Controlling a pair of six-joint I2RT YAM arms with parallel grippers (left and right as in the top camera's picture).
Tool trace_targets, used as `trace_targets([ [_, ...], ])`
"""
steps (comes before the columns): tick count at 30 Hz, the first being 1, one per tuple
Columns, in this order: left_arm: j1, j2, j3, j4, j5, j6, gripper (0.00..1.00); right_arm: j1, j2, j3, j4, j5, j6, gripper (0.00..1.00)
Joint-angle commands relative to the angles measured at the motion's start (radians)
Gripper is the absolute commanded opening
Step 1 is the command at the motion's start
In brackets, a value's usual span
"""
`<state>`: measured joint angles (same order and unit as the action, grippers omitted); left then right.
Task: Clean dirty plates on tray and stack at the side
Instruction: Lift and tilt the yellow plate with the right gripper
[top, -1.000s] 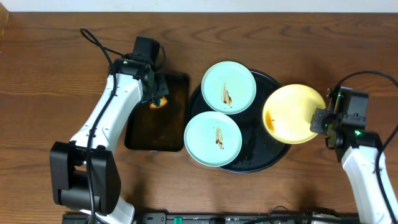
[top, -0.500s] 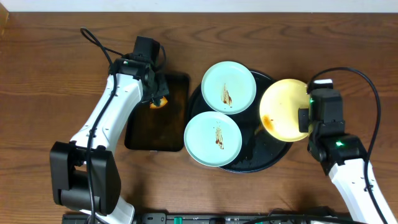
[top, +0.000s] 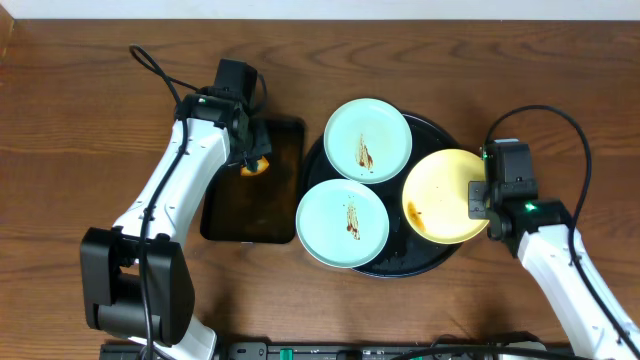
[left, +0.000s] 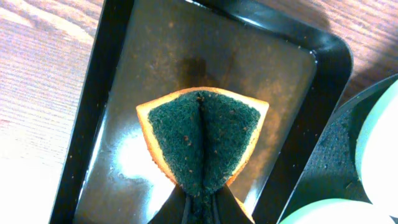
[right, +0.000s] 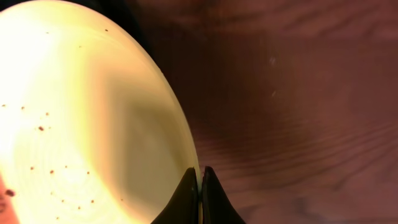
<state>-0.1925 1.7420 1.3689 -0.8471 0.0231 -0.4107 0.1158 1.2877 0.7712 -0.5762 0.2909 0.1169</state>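
Left hand (left: 199, 208) is clamped on the sponge (left: 202, 140) - it's folded in half, green side out, crease running straight away from the fingertips. It hangs over the far end of the rectangular tray (top: 225, 215), which looks wet

Next to the right are the far mint plate (top: 367, 139) and near mint plate (top: 343, 222). Both sit on the left part of the round tray (top: 400, 262), overhang its rim and show brown streaks

Yellow plate (top: 440, 195) is over the right part of the round tray, and the right hand (right: 200, 186) is pinched shut on its right rim. It looks slightly tilted; I can't tell if it's lifted clear or resting. The sauce smear (top: 415, 213) is on the plate's left side, the side facing the sponge

What the wipe turns on: the yellow plate lies right of your sponge hand and well apart from it, with both mint plates between. So you reach across above them, or the right arm brings the plate further left. A round plate has no long axis to line up, so aim at the smear. A one-sided rim grip will likely pivot under pressure - push lightly

The worktop (top: 80, 120) is bare wood, with room for stacking right of the round tray and along the far side
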Motion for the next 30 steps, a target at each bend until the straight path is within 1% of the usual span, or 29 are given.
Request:
trace_targets([
  [1, 0.002, -0.015, 0.004, -0.012, -0.005, 0.010, 0.07, -0.065, 0.008, 0.017, 0.025, -0.078, 0.100, 0.01],
  [5, 0.002, -0.015, 0.004, -0.013, -0.005, 0.010, 0.07, -0.169, 0.006, 0.018, 0.057, -0.178, 0.100, 0.01],
  [8, 0.002, -0.015, 0.004, -0.013, -0.005, 0.010, 0.08, -0.216, 0.006, 0.018, 0.047, -0.261, 0.100, 0.01],
  [11, 0.002, -0.015, 0.004, -0.012, -0.005, 0.009, 0.07, -0.212, 0.007, 0.018, 0.041, -0.307, 0.098, 0.01],
  [14, 0.002, -0.015, 0.004, -0.013, -0.005, 0.010, 0.08, -0.209, 0.006, 0.018, 0.042, -0.296, 0.068, 0.01],
  [17, 0.002, -0.015, 0.004, -0.014, -0.005, 0.010, 0.07, -0.240, 0.006, 0.018, 0.057, -0.288, 0.085, 0.01],
  [19, 0.002, -0.015, 0.004, -0.014, -0.005, 0.010, 0.07, -0.257, 0.006, 0.018, 0.073, -0.348, 0.113, 0.01],
  [22, 0.002, -0.015, 0.004, -0.013, -0.005, 0.010, 0.08, -0.258, 0.006, 0.018, 0.078, -0.425, 0.109, 0.01],
  [24, 0.002, -0.015, 0.004, -0.012, -0.005, 0.010, 0.08, -0.261, 0.006, 0.018, 0.073, -0.409, 0.072, 0.01],
  [27, 0.002, -0.015, 0.004, -0.013, -0.005, 0.010, 0.07, -0.281, 0.006, 0.018, 0.073, -0.391, 0.083, 0.01],
  [29, 0.002, -0.015, 0.004, -0.013, -0.005, 0.010, 0.07, -0.287, 0.006, 0.018, 0.082, -0.467, 0.110, 0.01],
  [30, 0.002, -0.015, 0.004, -0.013, -0.005, 0.010, 0.08, -0.285, 0.006, 0.018, 0.087, -0.498, 0.097, 0.01],
])
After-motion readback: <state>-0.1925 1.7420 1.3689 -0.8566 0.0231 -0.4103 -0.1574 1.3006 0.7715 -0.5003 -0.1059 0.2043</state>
